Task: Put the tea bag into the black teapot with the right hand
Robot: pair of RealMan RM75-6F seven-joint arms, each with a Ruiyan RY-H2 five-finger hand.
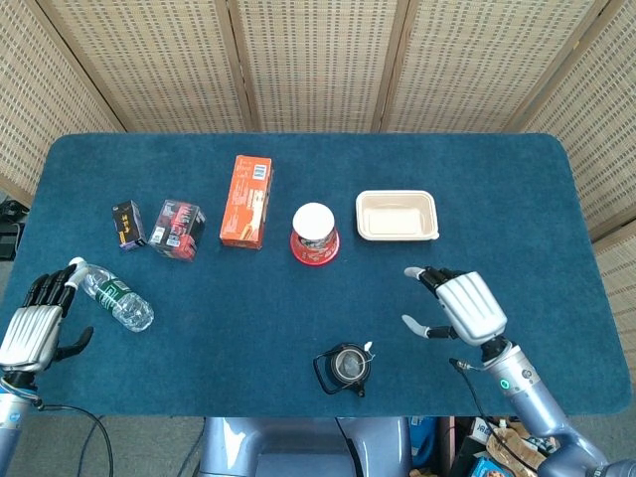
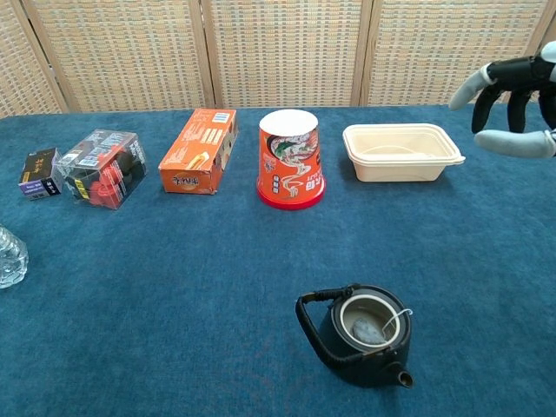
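Right robot hand hangs above the blue table with its fingers spread and nothing in them; it is well apart from the black teapot, off to that pot's right and further back. In the chest view only its fingertips and thumb show at the upper right edge, to the right of the cream tray.

Inside the black teapot, which stands lidless near the front edge of the table, lies the tea bag, a pale lump at the bottom of the opening. Its thin string runs up and over the rim on the right side. The pot's handle curves over the left side and its small spout points toward the front right.

Behind the teapot, in a row across the middle of the table, stand the cream tray, a red and white instant noodle cup, an orange box lying flat, a clear packet with red and black contents and a small black box.

At the left edge a plastic water bottle lies on its side. Left robot hand sits just beside it, fingers loosely apart and holding nothing, its fingertips close to the bottle's cap end.
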